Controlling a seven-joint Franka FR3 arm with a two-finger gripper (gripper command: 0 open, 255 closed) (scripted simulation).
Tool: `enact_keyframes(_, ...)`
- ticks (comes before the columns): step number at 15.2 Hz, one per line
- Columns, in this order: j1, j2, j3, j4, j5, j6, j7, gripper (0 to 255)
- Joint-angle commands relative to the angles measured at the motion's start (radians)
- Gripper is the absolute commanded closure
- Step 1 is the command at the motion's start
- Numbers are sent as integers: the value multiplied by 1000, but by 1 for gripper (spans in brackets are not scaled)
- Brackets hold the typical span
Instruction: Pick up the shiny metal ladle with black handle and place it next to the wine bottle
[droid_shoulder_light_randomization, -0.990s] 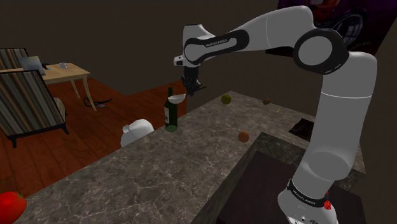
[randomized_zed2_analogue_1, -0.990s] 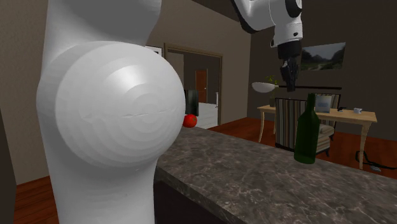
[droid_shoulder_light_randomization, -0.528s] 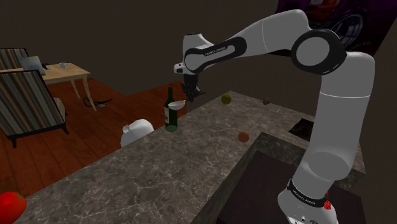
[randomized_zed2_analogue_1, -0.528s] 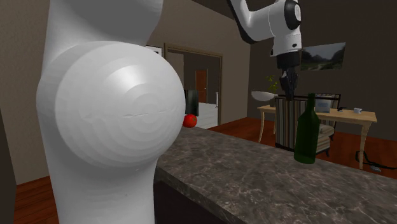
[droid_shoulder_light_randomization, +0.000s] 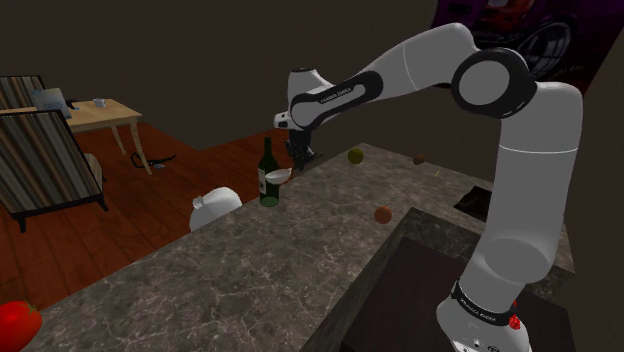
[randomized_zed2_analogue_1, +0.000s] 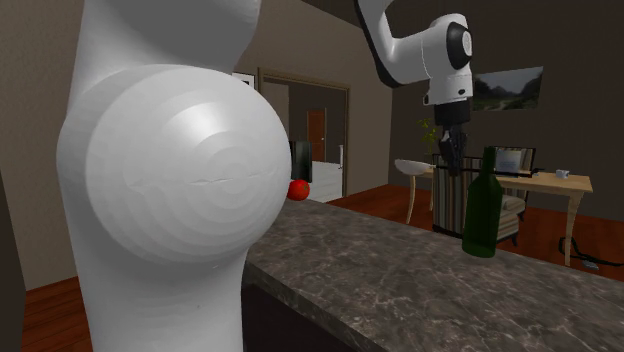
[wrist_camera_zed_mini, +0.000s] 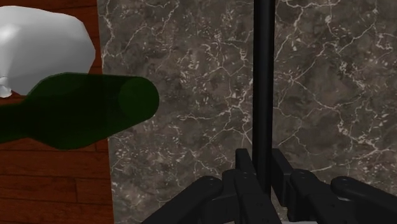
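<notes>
The gripper (wrist_camera_zed_mini: 263, 168) clamps the ladle (droid_shoulder_light_randomization: 278, 176) by its black handle, bowl at three o'clock of the wine bottle (droid_shoulder_light_randomization: 267, 182) in the shoulder view.

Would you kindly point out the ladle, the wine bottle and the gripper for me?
ladle (randomized_zed2_analogue_1: 410, 166), second exterior view, its pale bowl.
wine bottle (randomized_zed2_analogue_1: 482, 220), second exterior view, its green body.
gripper (wrist_camera_zed_mini: 263, 160), wrist view, between its fingertips.

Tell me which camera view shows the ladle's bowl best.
The second exterior view: the ladle bowl stands clear in profile beside the gripper, apart from the wine bottle. In the shoulder view it is small and overlaps the bottle. The wrist view gives the black handle clasped in the gripper.
</notes>
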Motion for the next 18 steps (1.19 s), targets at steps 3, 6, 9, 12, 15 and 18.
enact_keyframes(3, 1, 22, -1, -26, -6, 48, 9, 255)
enact_keyframes(6, 2, 39, -2, -44, -11, 82, 15, 255)
enact_keyframes(9, 2, 58, -4, -60, -16, 117, 22, 255)
enact_keyframes(12, 3, 78, -6, -74, -21, 151, 28, 255)
enact_keyframes(15, 4, 99, -8, -86, -26, 184, 34, 255)
enact_keyframes(18, 5, 122, -10, -96, -32, 216, 41, 255)
